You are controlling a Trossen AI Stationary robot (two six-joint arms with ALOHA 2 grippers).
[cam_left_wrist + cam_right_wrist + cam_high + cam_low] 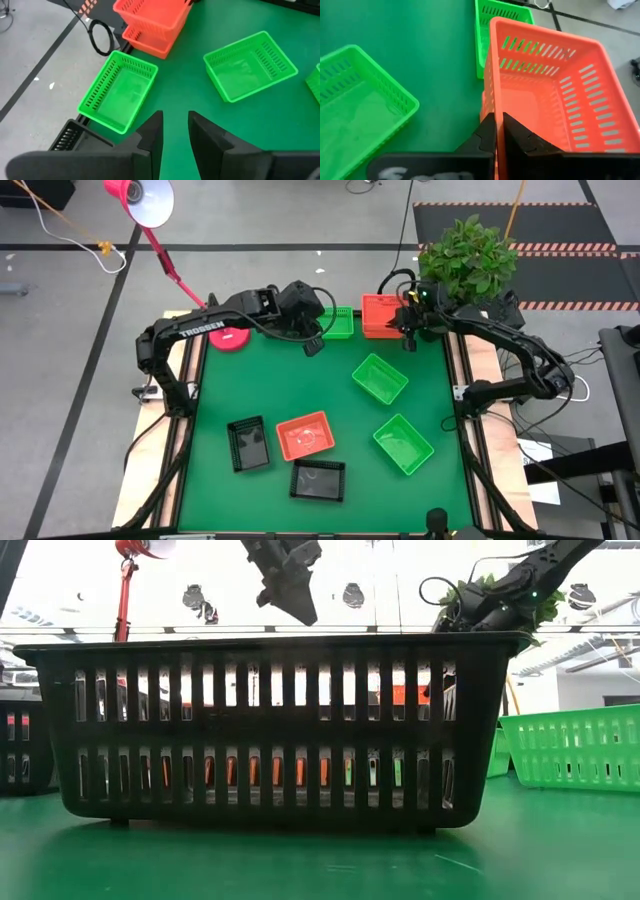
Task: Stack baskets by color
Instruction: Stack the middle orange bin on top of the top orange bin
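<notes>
TROSSEN lettering on left arm (pixel 205 330). Left pincer (pixel 175 125) part-open, empty, above far green basket (pixel 117 92). Right pincer (pixel 499 131) closed on orange-red basket (pixel 555 95) wall, far right of table (pixel 300 380).

Green mat (pixel 300 380) spread over the tabletop, with bare wood (pixel 150 450) along the left and right edges. At the far left edge, 1 round pink lamp base (pixel 232 338); rising from it, a slanted pink stem (pixel 165 258) up to a white shade (pixel 150 200). Beyond the far right corner, 1 leafy green plant (pixel 468 252). Behind that, a black floor mat with orange striped bands (pixel 560 225). On the grey floor off the far edge, 1 loop of black cable (pixel 91 37). To the right, white papers (pixel 540 480).
</notes>
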